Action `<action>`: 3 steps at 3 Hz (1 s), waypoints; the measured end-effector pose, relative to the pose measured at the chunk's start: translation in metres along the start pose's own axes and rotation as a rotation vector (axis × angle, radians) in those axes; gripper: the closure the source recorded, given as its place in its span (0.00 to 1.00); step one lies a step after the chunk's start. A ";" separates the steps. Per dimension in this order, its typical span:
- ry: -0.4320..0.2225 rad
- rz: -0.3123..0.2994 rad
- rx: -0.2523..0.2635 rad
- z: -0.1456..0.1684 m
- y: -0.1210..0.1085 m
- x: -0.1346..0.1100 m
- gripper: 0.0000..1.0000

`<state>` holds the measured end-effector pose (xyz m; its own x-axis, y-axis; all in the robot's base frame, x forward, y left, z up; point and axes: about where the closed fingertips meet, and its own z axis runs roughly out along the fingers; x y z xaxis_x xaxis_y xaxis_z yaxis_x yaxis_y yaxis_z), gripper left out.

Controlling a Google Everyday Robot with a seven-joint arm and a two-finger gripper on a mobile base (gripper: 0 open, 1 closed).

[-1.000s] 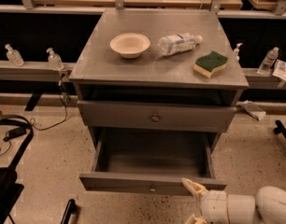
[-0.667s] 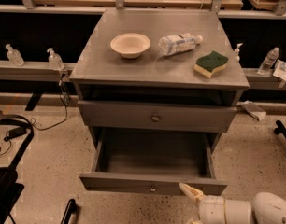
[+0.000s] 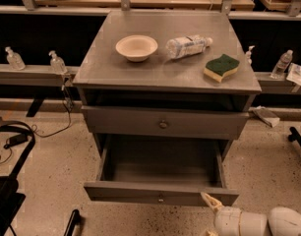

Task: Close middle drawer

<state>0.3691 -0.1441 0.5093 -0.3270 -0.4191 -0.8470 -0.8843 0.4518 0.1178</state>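
Note:
The middle drawer [image 3: 140, 192] is pulled far out of the grey cabinet, its empty inside showing, with a small round knob [image 3: 161, 199] at the centre of its front. The drawer front above it [image 3: 163, 124] is slightly open. My gripper [image 3: 209, 215] is white and sits at the bottom right, just in front of the open drawer's right front corner. Its upper finger [image 3: 209, 201] points up and left, close to the drawer front. The fingers are spread apart and hold nothing.
On the cabinet top [image 3: 111, 68] are a cream bowl [image 3: 136, 47], a lying plastic bottle [image 3: 188, 45] and a green and yellow sponge [image 3: 221, 67]. Small bottles [image 3: 57, 63] stand on rails either side. A black stand [image 3: 8, 191] and cables lie on the floor at left.
My gripper has shifted slightly lower near the drawer's right front corner. The drawer stays pulled out as before.

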 end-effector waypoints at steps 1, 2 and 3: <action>-0.019 -0.172 0.021 0.014 -0.033 0.049 0.03; -0.044 -0.259 -0.006 0.022 -0.048 0.067 0.21; -0.078 -0.314 -0.034 0.027 -0.059 0.080 0.47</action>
<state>0.4045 -0.1832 0.4211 -0.0111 -0.4717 -0.8817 -0.9490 0.2828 -0.1394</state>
